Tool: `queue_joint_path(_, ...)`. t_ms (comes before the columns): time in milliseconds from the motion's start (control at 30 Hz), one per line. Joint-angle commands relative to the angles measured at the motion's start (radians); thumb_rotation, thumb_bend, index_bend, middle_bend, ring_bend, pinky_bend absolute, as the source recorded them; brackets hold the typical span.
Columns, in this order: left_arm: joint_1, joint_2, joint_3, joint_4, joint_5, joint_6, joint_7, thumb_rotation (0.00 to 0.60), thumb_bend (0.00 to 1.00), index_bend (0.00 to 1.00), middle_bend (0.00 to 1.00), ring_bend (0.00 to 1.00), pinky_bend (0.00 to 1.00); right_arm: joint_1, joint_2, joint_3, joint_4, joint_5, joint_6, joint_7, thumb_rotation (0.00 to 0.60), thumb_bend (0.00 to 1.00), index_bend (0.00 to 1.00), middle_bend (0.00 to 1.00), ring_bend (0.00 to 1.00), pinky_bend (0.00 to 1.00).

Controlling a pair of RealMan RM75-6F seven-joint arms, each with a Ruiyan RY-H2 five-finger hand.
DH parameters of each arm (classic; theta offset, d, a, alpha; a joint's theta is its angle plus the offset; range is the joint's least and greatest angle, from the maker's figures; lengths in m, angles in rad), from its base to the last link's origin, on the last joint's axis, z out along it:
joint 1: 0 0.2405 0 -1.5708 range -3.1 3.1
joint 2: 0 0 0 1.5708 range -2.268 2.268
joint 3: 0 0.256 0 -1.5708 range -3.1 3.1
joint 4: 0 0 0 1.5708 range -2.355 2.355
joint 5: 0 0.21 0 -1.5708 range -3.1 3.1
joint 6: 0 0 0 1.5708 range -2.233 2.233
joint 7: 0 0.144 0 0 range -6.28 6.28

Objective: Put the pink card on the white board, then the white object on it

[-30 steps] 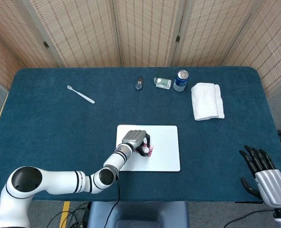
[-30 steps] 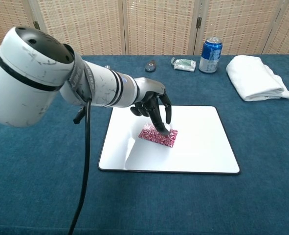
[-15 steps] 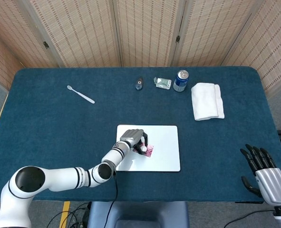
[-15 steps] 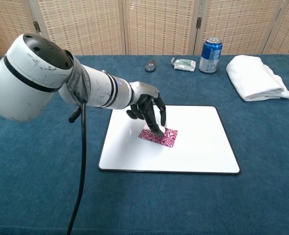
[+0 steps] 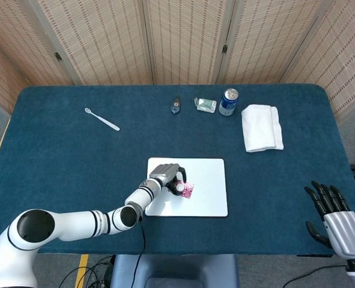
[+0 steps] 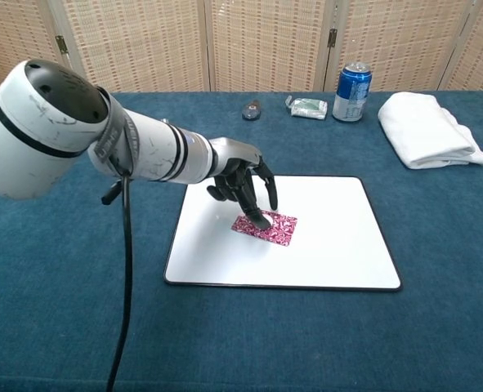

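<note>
— Lying flat on the white board, left of its middle, is the pink card: a small rectangle, pink with a dense dark red and white pattern, turned a little askew to the board's edges.

— And the left hand?

— It hangs over the board's far-left part, fingers pointing down and only slightly apart. One fingertip is over the card's middle. In the head view something small and white shows at the fingertips, right over the card; the hand is setting it down there.

— The board itself?

— A white rounded rectangle with a thin dark rim, lying on the blue cloth of the table.

— What lies beyond the board?

— Along the table's far side from it: a blue can standing upright, a small green-and-white packet just left of the can, and a small dark object left of that. A folded white towel sits far right of the board. A white spoon lies well off to the board's far left.

— The right hand?

— Over the table's near right corner, well right of the board, fingers spread, holding nothing.
</note>
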Motion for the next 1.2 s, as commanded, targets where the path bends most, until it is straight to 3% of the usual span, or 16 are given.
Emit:
queue_joint_path(33, 0.004, 0.019, 0.004, -0.035, 0.018, 0.022, -0.018, 0.6, 0.29, 0.42, 1.0, 1.0, 1.0, -0.003, -0.002, -0.003, 0.003, -0.008, 0.006, -0.005, 0.6, 0.3, 0.0, 0.0, 0.0, 0.0)
queue_joint_path(133, 0.025, 0.072, 0.001, -0.13, 0.061, 0.067, -0.037, 0.6, 0.29, 0.4, 1.0, 1.0, 1.0, -0.005, -0.003, -0.004, 0.004, -0.01, 0.01, -0.004, 0.6, 0.3, 0.0, 0.0, 0.0, 0.0)
queue_joint_path(200, 0.059, 0.144, -0.005, -0.254, 0.112, 0.109, -0.057, 0.6, 0.28, 0.39, 1.0, 1.0, 1.0, -0.005, -0.002, -0.006, 0.005, -0.015, 0.01, -0.003, 0.6, 0.3, 0.0, 0.0, 0.0, 0.0)
queue_joint_path(333, 0.167, 0.343, 0.007, -0.557, 0.263, 0.21, -0.09, 0.6, 0.25, 0.31, 1.0, 0.99, 1.0, -0.008, -0.005, -0.014, 0.007, -0.033, 0.015, -0.009, 0.6, 0.3, 0.0, 0.0, 0.0, 0.0)
queue_joint_path(400, 0.248, 0.463, 0.035, -0.715, 0.37, 0.27, -0.106, 0.593, 0.23, 0.24, 0.98, 0.91, 0.99, -0.009, -0.008, -0.017, 0.007, -0.041, 0.018, -0.017, 0.6, 0.3, 0.0, 0.0, 0.0, 0.0)
queue_joint_path(467, 0.337, 0.578, 0.086, -0.844, 0.491, 0.327, -0.113, 0.574, 0.22, 0.15, 0.85, 0.77, 0.92, -0.011, -0.014, -0.018, 0.007, -0.046, 0.022, -0.028, 0.6, 0.3, 0.0, 0.0, 0.0, 0.0)
queue_joint_path(600, 0.524, 0.744, 0.235, -0.971, 0.754, 0.44, -0.109, 0.568, 0.21, 0.01, 0.42, 0.34, 0.61, -0.008, -0.027, -0.01, 0.006, -0.035, 0.014, -0.048, 0.6, 0.3, 0.0, 0.0, 0.0, 0.0)
queue_joint_path(667, 0.639, 0.783, 0.319, -0.966, 0.918, 0.538, -0.102, 0.572, 0.21, 0.0, 0.27, 0.21, 0.52, -0.002, -0.035, -0.002, 0.003, -0.014, -0.004, -0.065, 0.6, 0.3, 0.0, 0.0, 0.0, 0.0)
queue_joint_path(767, 0.814, 0.769, 0.411, -0.861, 1.145, 0.738, -0.083, 0.594, 0.21, 0.0, 0.15, 0.1, 0.4, 0.005, -0.052, 0.014, 0.0, 0.02, -0.025, -0.106, 0.6, 0.3, 0.0, 0.0, 0.0, 0.0)
queue_joint_path(867, 0.965, 0.702, 0.445, -0.704, 1.268, 0.935, -0.08, 0.6, 0.21, 0.0, 0.1, 0.05, 0.35, 0.008, -0.074, 0.033, -0.002, 0.06, -0.038, -0.162, 0.6, 0.3, 0.0, 0.0, 0.0, 0.0)
queue_joint_path(967, 1.067, 0.65, 0.447, -0.557, 1.315, 1.048, -0.156, 0.6, 0.21, 0.0, 0.1, 0.05, 0.34, 0.013, -0.1, 0.058, 0.001, 0.102, -0.044, -0.223, 0.6, 0.3, 0.0, 0.0, 0.0, 0.0)
queue_joint_path(1100, 1.155, 0.587, 0.409, -0.396, 1.32, 1.146, -0.248, 0.6, 0.21, 0.0, 0.1, 0.05, 0.34, 0.018, -0.137, 0.089, -0.004, 0.156, -0.045, -0.28, 0.6, 0.3, 0.0, 0.0, 0.0, 0.0)
queue_joint_path(1200, 1.169, 0.588, 0.392, -0.351, 1.339, 1.152, -0.273, 0.6, 0.21, 0.0, 0.1, 0.05, 0.34, 0.027, -0.156, 0.11, -0.001, 0.188, -0.051, -0.318, 0.6, 0.3, 0.0, 0.0, 0.0, 0.0)
